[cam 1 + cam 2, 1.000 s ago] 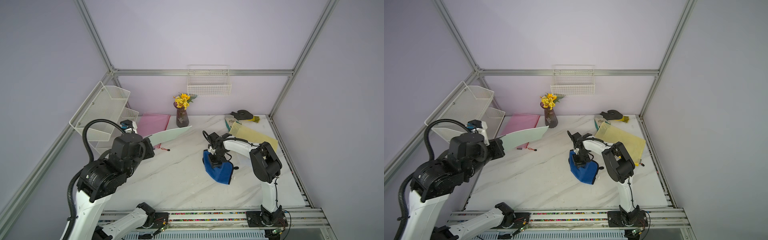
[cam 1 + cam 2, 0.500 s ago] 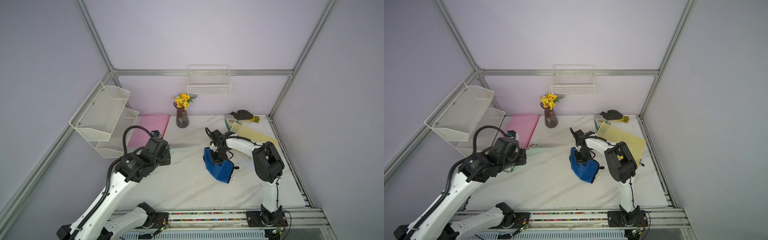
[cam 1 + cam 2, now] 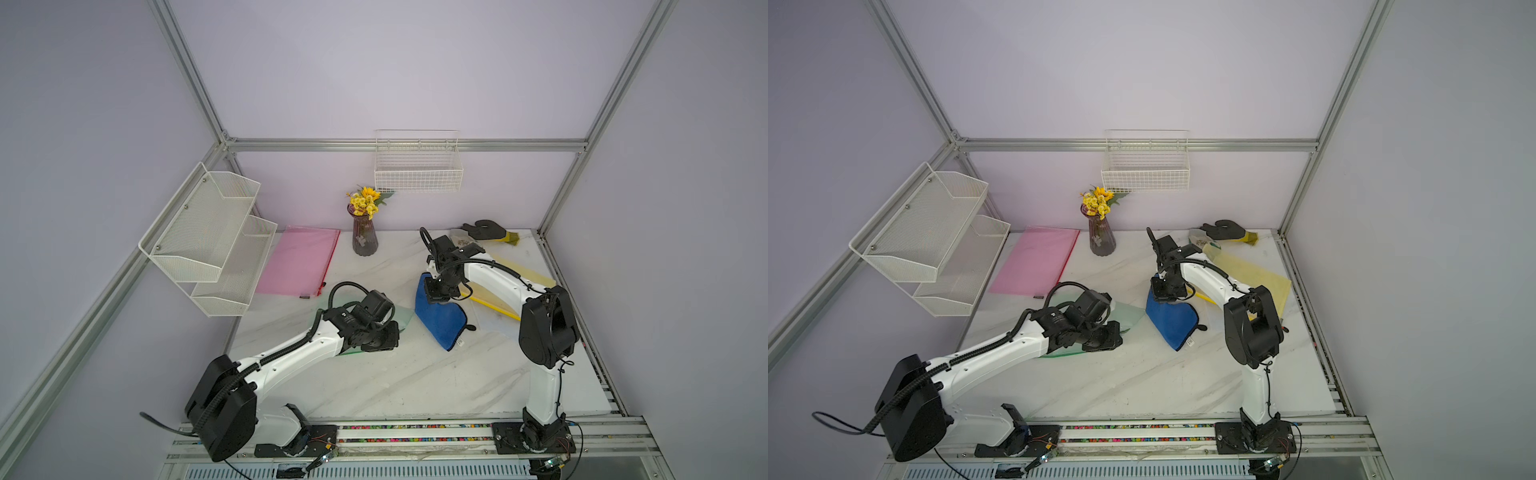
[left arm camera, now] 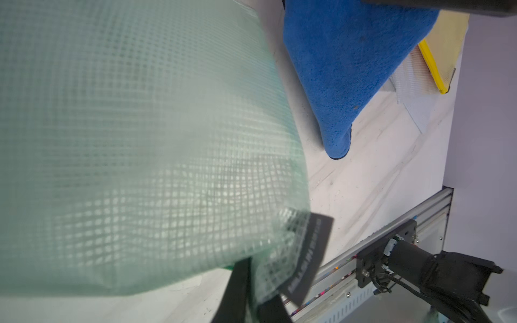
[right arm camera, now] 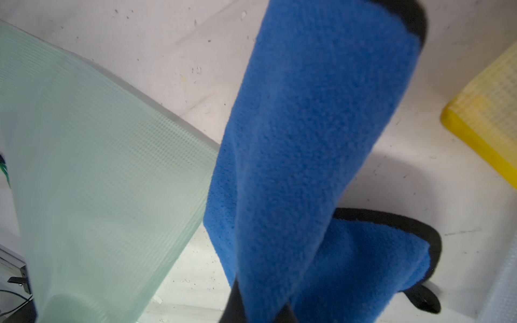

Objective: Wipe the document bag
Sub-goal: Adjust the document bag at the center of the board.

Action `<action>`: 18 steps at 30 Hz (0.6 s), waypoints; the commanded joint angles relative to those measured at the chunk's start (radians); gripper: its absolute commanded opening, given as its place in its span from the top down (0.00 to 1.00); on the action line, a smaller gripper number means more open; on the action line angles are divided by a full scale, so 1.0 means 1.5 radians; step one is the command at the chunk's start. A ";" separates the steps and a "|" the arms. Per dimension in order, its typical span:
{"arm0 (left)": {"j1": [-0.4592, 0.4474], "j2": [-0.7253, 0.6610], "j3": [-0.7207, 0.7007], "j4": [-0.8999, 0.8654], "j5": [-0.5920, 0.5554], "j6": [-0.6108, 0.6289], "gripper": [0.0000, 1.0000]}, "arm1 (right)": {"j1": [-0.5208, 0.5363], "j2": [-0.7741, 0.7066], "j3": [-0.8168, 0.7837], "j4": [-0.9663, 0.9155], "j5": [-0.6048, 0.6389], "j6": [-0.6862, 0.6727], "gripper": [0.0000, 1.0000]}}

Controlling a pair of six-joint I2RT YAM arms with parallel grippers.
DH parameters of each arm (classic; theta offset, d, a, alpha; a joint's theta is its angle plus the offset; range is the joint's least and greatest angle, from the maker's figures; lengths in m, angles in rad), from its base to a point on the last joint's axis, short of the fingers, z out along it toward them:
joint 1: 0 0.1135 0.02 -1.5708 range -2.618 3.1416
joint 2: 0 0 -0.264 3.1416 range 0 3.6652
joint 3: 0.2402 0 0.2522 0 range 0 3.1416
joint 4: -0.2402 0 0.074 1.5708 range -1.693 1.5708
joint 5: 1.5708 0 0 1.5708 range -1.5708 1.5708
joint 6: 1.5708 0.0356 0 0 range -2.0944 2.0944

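The green translucent document bag [image 3: 404, 316] is seen lying on the marble table [image 3: 395, 386], left of centre, mostly under the left arm. A fine grid weave is shown across it in the left wrist view, and a black tab [image 4: 310, 251] is fixed at one corner. That corner edge is passed between the fingers of the left gripper [image 4: 256, 299]; whether it is pinched or released cannot be told. The blue cloth [image 3: 440, 326] is gripped by the right gripper [image 3: 436, 291], jaws pressed together on it, and its lower end is draped on the table.

Four document bags are counted: green, pink [image 3: 299, 262] at far left, yellow [image 3: 513, 276] at right, and a clear one beside the yellow. One cloth, one flower vase [image 3: 365, 239], one glove [image 3: 486, 230], one two-tier mesh shelf [image 3: 208, 241] and one wire basket [image 3: 417, 174] are seen.

The green bag's right corner is just beside the cloth; contact cannot be told. Bare marble is shown along the near side.
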 commanded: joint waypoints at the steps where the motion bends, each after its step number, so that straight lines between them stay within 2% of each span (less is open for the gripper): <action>1: -0.012 0.036 0.043 0.065 0.090 0.023 0.38 | -0.001 -0.040 0.027 -0.023 0.040 -0.010 1.00; 2: -0.015 0.044 0.051 0.066 0.096 0.031 0.32 | 0.000 -0.053 0.030 -0.017 0.051 -0.006 1.00; 6: -0.016 0.039 0.063 0.080 0.109 0.056 0.23 | 0.008 -0.071 0.069 -0.039 0.065 -0.015 1.00; 9: -0.008 0.018 0.070 0.069 0.077 0.067 0.22 | 0.033 -0.062 0.097 -0.044 0.035 -0.023 1.00; 12: 0.023 -0.040 0.074 -0.020 -0.047 0.027 0.27 | 0.080 -0.013 0.134 -0.039 -0.026 -0.032 1.00; 14: 0.060 -0.086 0.051 -0.082 -0.146 -0.034 0.36 | 0.123 0.041 0.173 -0.028 -0.061 -0.030 1.00; 16: 0.107 -0.135 0.005 -0.093 -0.188 -0.060 0.47 | 0.145 0.086 0.184 0.020 -0.100 0.004 1.00; 18: 0.159 -0.177 -0.035 -0.097 -0.207 -0.067 0.53 | 0.153 0.132 0.182 0.077 -0.136 0.047 1.00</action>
